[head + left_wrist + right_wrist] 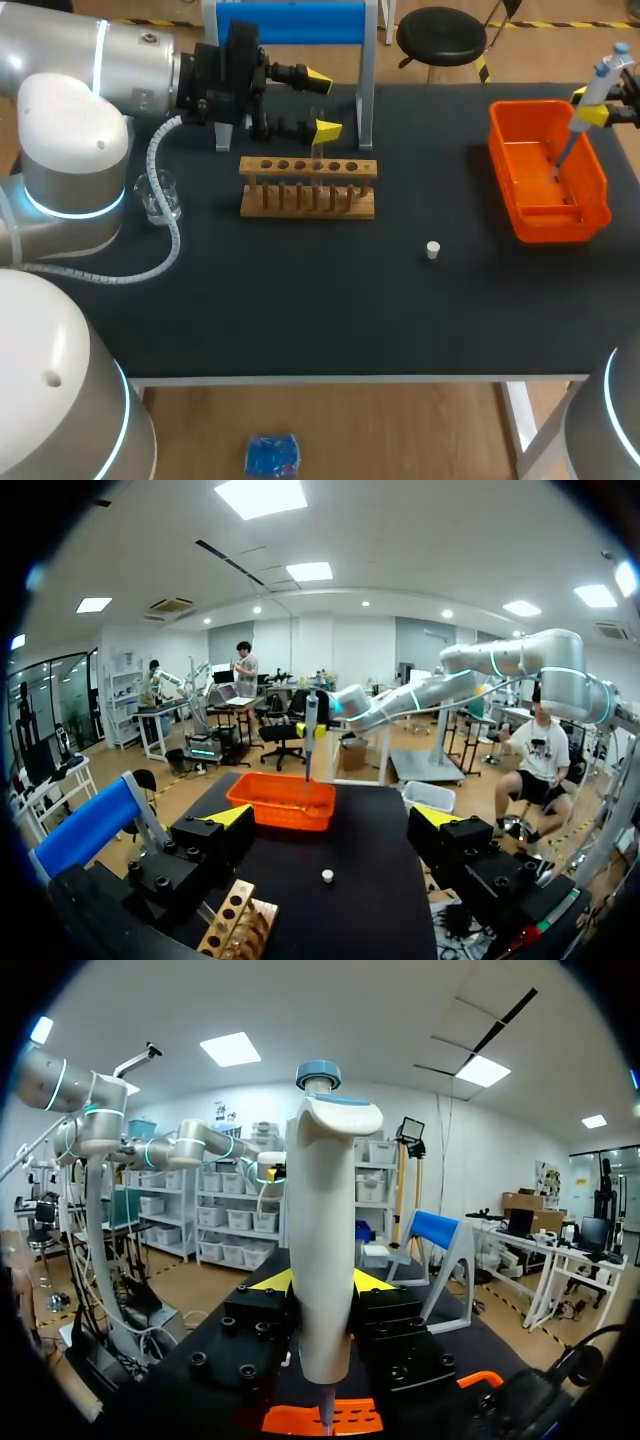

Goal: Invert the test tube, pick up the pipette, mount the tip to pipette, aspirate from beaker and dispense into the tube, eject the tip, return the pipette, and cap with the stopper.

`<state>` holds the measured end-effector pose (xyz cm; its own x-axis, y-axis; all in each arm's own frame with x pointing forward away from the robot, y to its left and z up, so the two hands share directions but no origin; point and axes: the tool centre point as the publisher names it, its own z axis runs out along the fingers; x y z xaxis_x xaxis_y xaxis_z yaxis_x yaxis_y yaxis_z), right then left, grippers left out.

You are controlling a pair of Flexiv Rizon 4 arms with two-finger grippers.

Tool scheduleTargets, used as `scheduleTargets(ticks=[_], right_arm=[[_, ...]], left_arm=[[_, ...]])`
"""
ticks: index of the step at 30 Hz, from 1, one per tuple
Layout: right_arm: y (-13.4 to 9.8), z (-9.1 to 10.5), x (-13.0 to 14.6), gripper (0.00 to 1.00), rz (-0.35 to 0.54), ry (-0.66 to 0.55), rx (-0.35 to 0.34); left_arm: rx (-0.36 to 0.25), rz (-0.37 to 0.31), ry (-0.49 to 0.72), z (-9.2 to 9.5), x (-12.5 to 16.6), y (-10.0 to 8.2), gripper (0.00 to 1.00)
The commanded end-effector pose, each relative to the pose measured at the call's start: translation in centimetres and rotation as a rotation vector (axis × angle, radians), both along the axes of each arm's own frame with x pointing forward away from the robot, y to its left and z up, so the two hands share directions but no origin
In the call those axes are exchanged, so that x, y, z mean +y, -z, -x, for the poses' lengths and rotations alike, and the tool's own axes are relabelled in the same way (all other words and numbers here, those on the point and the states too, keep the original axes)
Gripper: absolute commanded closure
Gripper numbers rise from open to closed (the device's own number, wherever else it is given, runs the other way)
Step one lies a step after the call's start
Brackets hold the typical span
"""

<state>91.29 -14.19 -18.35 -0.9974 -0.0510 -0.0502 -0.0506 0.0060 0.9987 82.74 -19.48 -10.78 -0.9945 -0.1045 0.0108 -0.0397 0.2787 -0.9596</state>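
Head view: right gripper (588, 105) grips the pipette (603, 78) over the orange bin (598, 190), tip seemingly mounted, left gripper (322, 103) open by the rack (308, 187), stopper (432, 250) loose on the counter (300, 300), so we judge aspirate, dispense, eject, return and capping remain.

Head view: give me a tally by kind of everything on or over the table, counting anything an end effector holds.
rack: 1
tube: 1
beaker: 1
stopper: 1
bin: 1
pipette: 1
stand: 1
Total: 7
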Motion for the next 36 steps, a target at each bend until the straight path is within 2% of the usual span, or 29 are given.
scheduleTargets(ticks=[1, 25, 26, 28, 29, 31, 33, 35, 36], right_arm=[[0.0, 0.0, -0.1, 1.0, 0.0, -0.001, -0.001], [0.0, 0.0, -0.1, 1.0, 0.0, -0.001, -0.001], [0.0, 0.0, -0.1, 1.0, 0.0, -0.001, -0.001], [0.0, 0.0, -0.1, 1.0, 0.0, -0.001, -0.001], [0.0, 0.0, -0.1, 1.0, 0.0, -0.001, -0.001], [0.0, 0.0, -0.1, 1.0, 0.0, -0.001, -0.001], [0.0, 0.0, -0.1, 1.0, 0.0, -0.001, -0.001], [0.0, 0.0, -0.1, 1.0, 0.0, -0.001, -0.001], [0.0, 0.0, -0.1, 1.0, 0.0, -0.001, -0.001]], left_arm=[[0.0, 0.0, 0.001, 0.0, 0.1, 0.0, 0.0], [0.0, 0.0, 0.001, 0.0, 0.1, 0.0, 0.0], [-0.008, -0.004, 0.005, -0.1, -0.4, -0.2, 0.0], [0.025, -0.042, -0.044, -0.5, -1.4, -0.5, 0.0], [0.014, -0.04, -0.044, -0.7, -2.1, -0.9, 0.0], [0.035, -0.078, -0.075, -1.0, -3.6, -1.6, 0.0], [0.03, -0.066, -0.096, -1.3, -5.2, -2.4, 0.0], [0.047, -0.109, -0.129, -1.6, -6.9, -3.1, 0.0], [0.041, -0.101, -0.135, -1.7, -7.8, -3.5, 0.0]])
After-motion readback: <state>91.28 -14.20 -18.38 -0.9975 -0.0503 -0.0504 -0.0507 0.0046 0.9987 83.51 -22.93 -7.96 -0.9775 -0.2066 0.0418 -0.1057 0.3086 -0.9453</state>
